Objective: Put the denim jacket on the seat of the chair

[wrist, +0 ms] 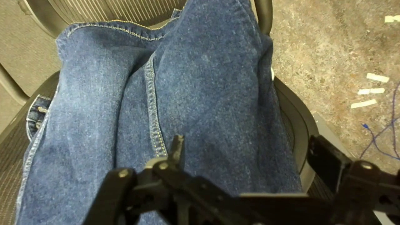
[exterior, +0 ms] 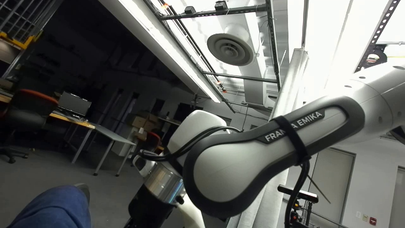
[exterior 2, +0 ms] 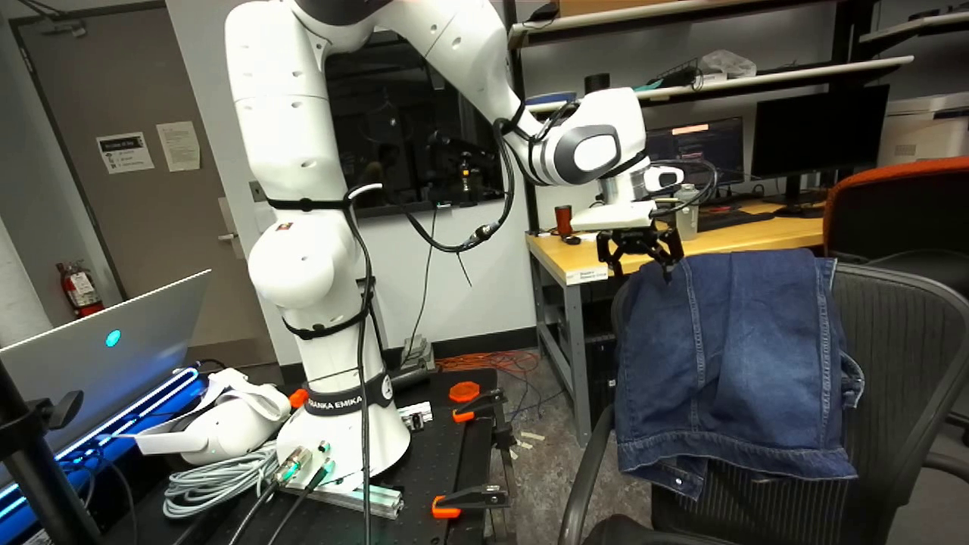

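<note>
The denim jacket is dark blue cloth draped over the backrest of the chair, a dark office chair with ribbed mesh. The seat barely shows at the bottom edge. In the wrist view the jacket fills the middle, with the curved chair rim at its right. My gripper is above the jacket's upper corner at the top of the backrest. In the wrist view my gripper has its fingers wide apart, with nothing held; whether they touch cloth is unclear. In an exterior view the fingers are hidden.
A wooden desk with monitors and a bottle stands behind the gripper. An orange-edged chair stands behind the jacket. The chair's armrest is at its near side. A blue cloth shape shows lower left; I cannot tell what it is.
</note>
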`<action>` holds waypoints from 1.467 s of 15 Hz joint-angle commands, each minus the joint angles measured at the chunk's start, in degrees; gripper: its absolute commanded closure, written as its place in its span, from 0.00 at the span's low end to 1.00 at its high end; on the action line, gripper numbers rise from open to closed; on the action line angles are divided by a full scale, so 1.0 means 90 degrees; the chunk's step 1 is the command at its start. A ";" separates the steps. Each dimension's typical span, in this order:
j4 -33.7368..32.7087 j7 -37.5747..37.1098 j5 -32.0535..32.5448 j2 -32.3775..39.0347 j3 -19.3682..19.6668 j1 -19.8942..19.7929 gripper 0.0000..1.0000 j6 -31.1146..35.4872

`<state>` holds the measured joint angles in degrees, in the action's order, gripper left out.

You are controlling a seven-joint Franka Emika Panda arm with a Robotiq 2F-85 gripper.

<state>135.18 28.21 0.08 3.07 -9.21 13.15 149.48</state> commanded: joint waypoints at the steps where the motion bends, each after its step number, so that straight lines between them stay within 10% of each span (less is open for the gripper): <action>1: -0.0343 0.0155 0.0088 0.0427 -0.0130 -0.0152 0.00 0.0190; 7: -0.0729 0.0201 0.0075 0.0793 -0.0226 -0.0267 0.18 0.0093; 17: -0.1000 0.0492 -0.0167 0.1004 -0.0440 -0.0577 0.98 0.0044; 22: -0.0808 0.0700 -0.0565 0.0580 -0.0571 -0.0745 0.99 -0.0046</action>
<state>127.32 31.59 -1.77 11.12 -12.91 8.42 149.83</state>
